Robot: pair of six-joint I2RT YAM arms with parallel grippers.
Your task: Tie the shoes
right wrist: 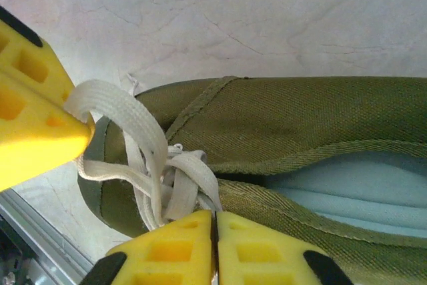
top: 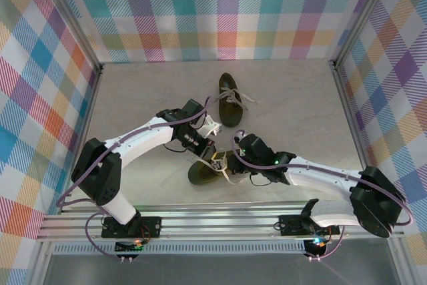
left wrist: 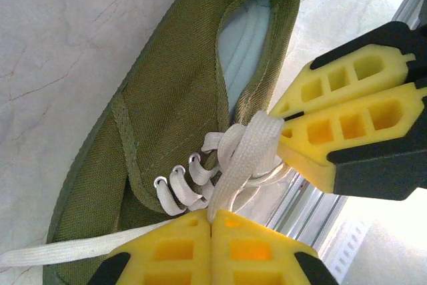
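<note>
A: What's the count?
B: Two olive low-tops on the table [top: 300,111] — the far shoe [top: 230,101] around its middle, the near shoe [top: 200,173] close to the near edge, between the arms.
A: And the grippers?
B: Two, both at the near shoe. The left gripper [left wrist: 212,219] is pressed together, pinching its cream lace [left wrist: 247,148] — the right gripper [right wrist: 215,218] is clamped on that lace too.
</note>
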